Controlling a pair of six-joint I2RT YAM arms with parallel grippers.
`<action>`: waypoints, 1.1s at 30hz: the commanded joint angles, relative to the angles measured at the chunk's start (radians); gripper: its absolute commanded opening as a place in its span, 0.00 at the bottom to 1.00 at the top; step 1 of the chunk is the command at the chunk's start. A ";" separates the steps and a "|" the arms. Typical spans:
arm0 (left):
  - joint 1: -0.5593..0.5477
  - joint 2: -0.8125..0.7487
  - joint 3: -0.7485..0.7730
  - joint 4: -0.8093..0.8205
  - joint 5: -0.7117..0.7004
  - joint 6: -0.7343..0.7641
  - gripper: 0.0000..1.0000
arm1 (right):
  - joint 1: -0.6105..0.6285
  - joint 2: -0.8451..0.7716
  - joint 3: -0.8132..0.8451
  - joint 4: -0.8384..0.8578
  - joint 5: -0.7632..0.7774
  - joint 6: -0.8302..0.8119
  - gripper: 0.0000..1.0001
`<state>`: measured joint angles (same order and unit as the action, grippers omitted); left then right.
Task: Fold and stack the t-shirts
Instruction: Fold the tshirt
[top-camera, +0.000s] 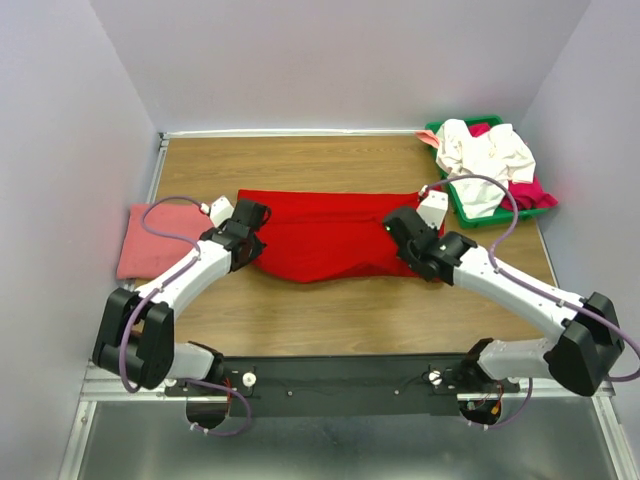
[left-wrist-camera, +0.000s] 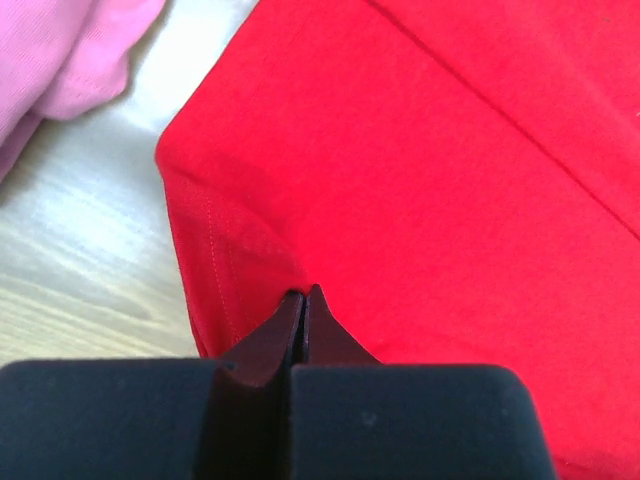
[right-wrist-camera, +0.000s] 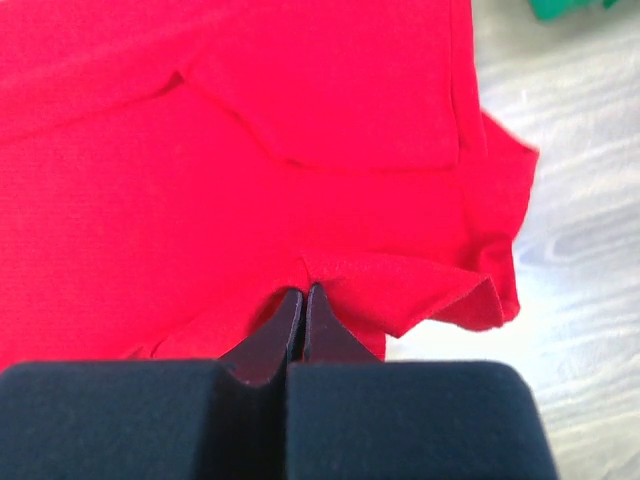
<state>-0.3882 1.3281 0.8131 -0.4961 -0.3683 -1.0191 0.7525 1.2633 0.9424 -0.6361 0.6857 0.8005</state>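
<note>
My left claw (left-wrist-camera: 303, 297) is closed tight. The cloth puckers toward its tips, so I judge that it pinches the red t-shirt (top-camera: 330, 235) at its 9 o'clock end. My right claw (right-wrist-camera: 303, 293) is closed the same way on the 3 o'clock end, where a small fold rises. The shirt lies on the worktop (top-camera: 330, 310) between the claws, with its long axis from 9 to 3 o'clock, so I think both arms must move together. The folded salmon-pink t-shirt (top-camera: 155, 240) lies at 9 o'clock, just beside the red one and nearer to my left arm. The white t-shirt (top-camera: 480, 150) is in the green tray (top-camera: 480, 215) at 2 o'clock.
</note>
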 joint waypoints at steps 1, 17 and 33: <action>0.005 0.055 0.061 -0.021 -0.053 0.019 0.00 | -0.045 0.054 0.065 0.065 -0.014 -0.079 0.01; 0.052 0.227 0.227 -0.022 -0.080 0.062 0.00 | -0.137 0.220 0.200 0.111 -0.060 -0.176 0.00; 0.081 0.359 0.360 -0.006 -0.075 0.097 0.00 | -0.206 0.340 0.315 0.122 -0.077 -0.268 0.00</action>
<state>-0.3149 1.6501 1.1511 -0.5087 -0.4156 -0.9432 0.5552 1.5661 1.2182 -0.5316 0.6147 0.5663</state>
